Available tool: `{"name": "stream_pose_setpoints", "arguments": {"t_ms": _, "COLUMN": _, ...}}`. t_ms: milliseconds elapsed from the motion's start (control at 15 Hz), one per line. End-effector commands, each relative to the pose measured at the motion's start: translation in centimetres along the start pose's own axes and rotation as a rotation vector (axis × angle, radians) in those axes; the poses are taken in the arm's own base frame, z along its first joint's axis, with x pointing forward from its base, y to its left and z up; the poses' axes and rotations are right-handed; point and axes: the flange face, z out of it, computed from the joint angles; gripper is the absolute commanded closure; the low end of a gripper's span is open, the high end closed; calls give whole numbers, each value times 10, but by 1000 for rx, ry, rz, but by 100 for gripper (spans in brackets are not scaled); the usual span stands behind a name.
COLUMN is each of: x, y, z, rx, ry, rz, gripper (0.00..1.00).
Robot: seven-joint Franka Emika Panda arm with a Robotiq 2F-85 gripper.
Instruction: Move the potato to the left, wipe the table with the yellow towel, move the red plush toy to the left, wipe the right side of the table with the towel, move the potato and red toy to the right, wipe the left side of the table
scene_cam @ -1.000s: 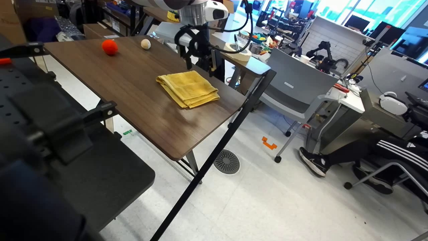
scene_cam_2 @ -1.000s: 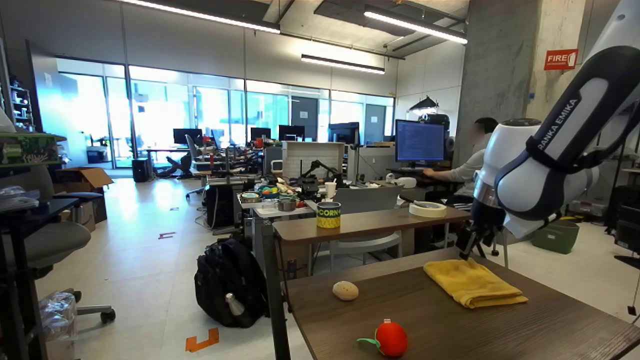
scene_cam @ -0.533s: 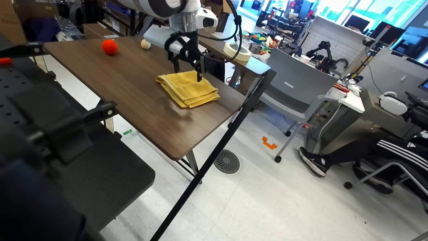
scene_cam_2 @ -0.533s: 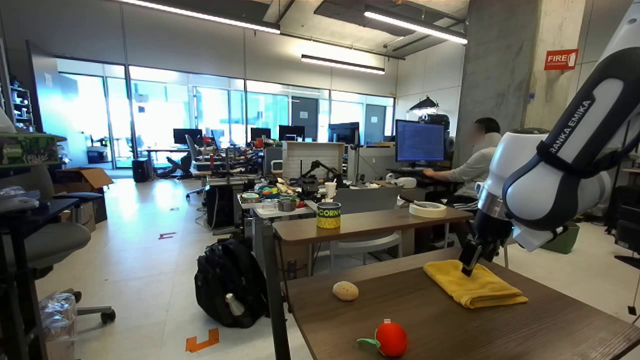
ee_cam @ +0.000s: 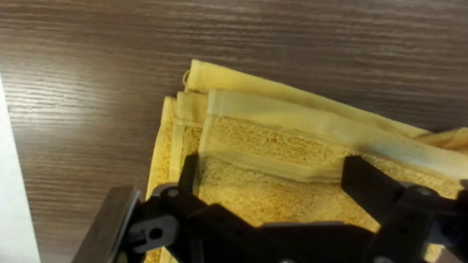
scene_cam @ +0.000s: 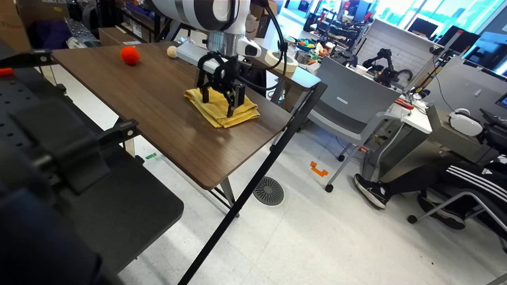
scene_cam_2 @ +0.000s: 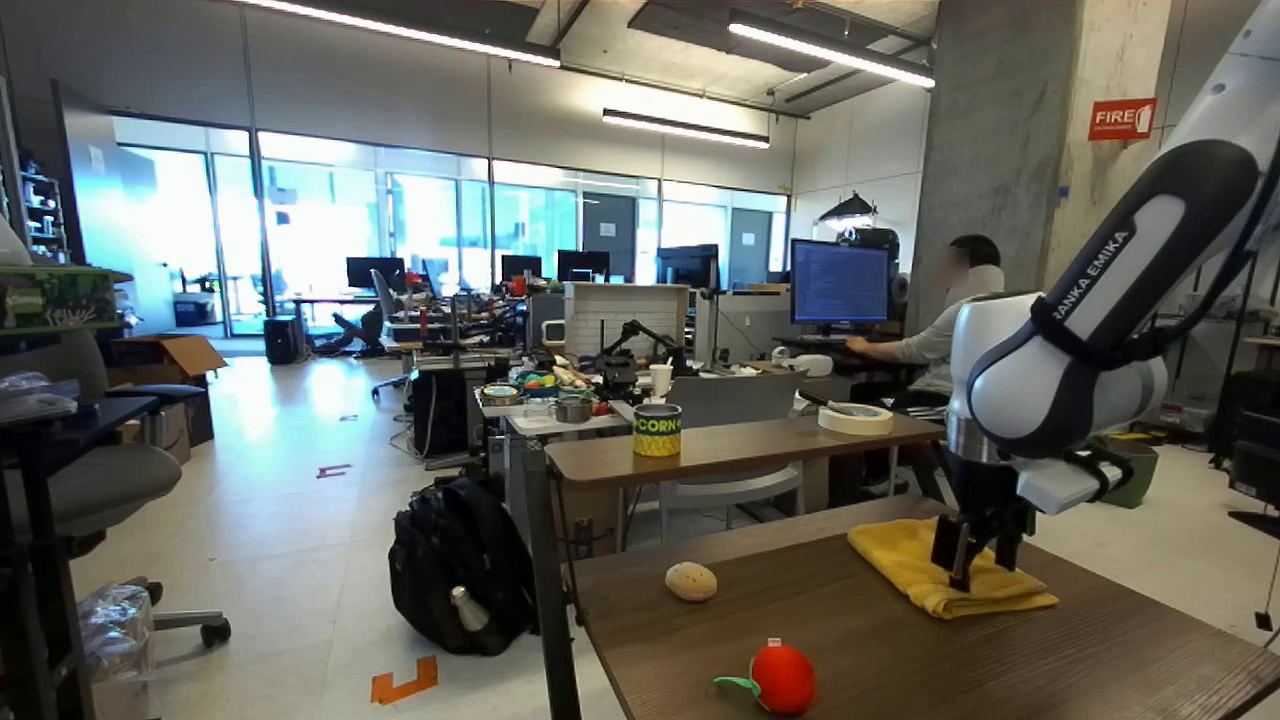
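Directly below the jaws lies the yellow towel (ee_cam: pixel 278 142), folded in layers and flat on the worktop (scene_cam: pixel 154 91). The jaws are spread wide and have hold of nothing; their fingertips (ee_cam: pixel 360 179) point down over the cloth, one close to its stacked hems and one well inside, though whether they touch it cannot be told. Well apart from the jaws, toward the worktop's other end, rest the potato (scene_cam_2: pixel 691 581) and the red plush toy (scene_cam_2: pixel 783 678), near each other but not touching.

The step in hand looks to be taking up the towel for a wipe. With both small things grouped away from the cloth, it may be any wipe of the sequence; nothing settles which. The next move probably calls for the jaws to press down into the towel and draw together, bunching several layers between them, before sliding it along the worktop. Pinched too lightly, the top fold alone might come away.
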Motion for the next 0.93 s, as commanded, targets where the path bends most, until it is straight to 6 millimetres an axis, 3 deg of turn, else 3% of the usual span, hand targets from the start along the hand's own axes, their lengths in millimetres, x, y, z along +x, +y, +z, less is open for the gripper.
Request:
{"name": "stream_pose_setpoints", "arguments": {"t_ms": 0, "x": 21, "y": 6, "z": 28, "rx": 82, "ry": -95, "rz": 9, "gripper": 0}}
{"name": "stream_pose_setpoints", "arguments": {"t_ms": 200, "x": 42, "y": 24, "z": 25, "rx": 83, "ry": -97, "rz": 63, "gripper": 0}}
{"name": "stream_pose_setpoints", "arguments": {"t_ms": 400, "x": 61, "y": 54, "z": 15, "rx": 83, "ry": -50, "rz": 146, "gripper": 0}}
{"name": "stream_pose_setpoints", "arguments": {"t_ms": 600, "x": 71, "y": 76, "z": 18, "rx": 91, "ry": -33, "rz": 221, "gripper": 0}}
{"name": "stream_pose_setpoints", "arguments": {"t_ms": 733, "x": 75, "y": 74, "z": 25, "rx": 96, "ry": -40, "rz": 226, "gripper": 0}}
{"name": "stream_pose_setpoints", "arguments": {"t_ms": 867, "x": 79, "y": 54, "z": 31, "rx": 98, "ry": -62, "rz": 184, "gripper": 0}}
